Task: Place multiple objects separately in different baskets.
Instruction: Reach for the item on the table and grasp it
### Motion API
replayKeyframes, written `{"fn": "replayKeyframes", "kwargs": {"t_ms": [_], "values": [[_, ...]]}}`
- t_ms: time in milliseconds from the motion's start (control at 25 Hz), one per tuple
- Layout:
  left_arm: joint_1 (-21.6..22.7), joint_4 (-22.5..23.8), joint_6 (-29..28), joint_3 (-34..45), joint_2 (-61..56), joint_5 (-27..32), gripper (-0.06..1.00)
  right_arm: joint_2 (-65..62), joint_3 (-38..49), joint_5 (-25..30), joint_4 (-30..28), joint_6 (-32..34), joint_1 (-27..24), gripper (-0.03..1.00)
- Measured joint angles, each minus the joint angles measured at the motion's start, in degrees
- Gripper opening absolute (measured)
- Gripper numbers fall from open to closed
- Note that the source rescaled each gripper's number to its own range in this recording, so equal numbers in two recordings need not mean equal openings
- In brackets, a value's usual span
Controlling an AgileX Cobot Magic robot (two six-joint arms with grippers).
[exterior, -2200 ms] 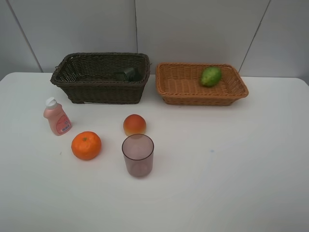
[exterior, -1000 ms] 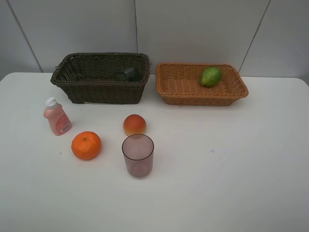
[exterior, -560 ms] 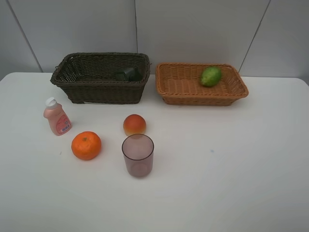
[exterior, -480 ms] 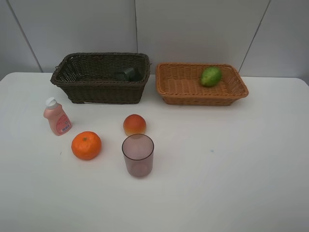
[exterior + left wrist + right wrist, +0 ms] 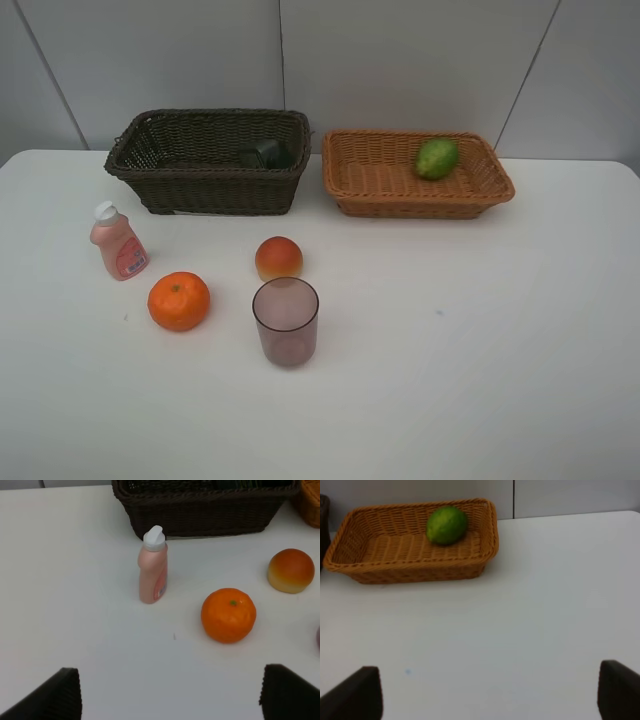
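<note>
Dark grey pump bottle (image 5: 265,153) inside dark brown wicker basket (image 5: 210,190); green fruit (image 5: 437,158) in orange-tan wicker basket (image 5: 375,180) beside it. Left to sort, on white table (image 5: 480,330) before the dark basket: pink white-capped bottle (image 5: 118,243), orange (image 5: 179,300), red-orange peach-like fruit (image 5: 279,258), purplish translucent cup (image 5: 286,320). Left hand (image 5: 172,695) and right hand (image 5: 485,695) agape, empty.

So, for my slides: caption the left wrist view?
Open left gripper facing pink bottle, orange, peach-like fruit and dark basket.

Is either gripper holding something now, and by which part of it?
Nothing is held. The left gripper and the right gripper are both open and empty.
</note>
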Motion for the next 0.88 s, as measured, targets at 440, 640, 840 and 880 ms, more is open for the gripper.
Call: {"fn": "replayKeyframes", "kwargs": {"t_ms": [440, 640, 840, 880], "values": [[0.0, 0.0, 0.0, 0.0, 0.0, 0.0, 0.93, 0.0, 0.0, 0.0, 0.0, 0.0, 0.0, 1.00], [0.0, 0.0, 0.0, 0.0, 0.0, 0.0, 0.93, 0.0, 0.0, 0.0, 0.0, 0.0, 0.0, 1.00], [0.0, 0.0, 0.0, 0.0, 0.0, 0.0, 0.93, 0.0, 0.0, 0.0, 0.0, 0.0, 0.0, 1.00], [0.0, 0.0, 0.0, 0.0, 0.0, 0.0, 0.93, 0.0, 0.0, 0.0, 0.0, 0.0, 0.0, 1.00]]}}
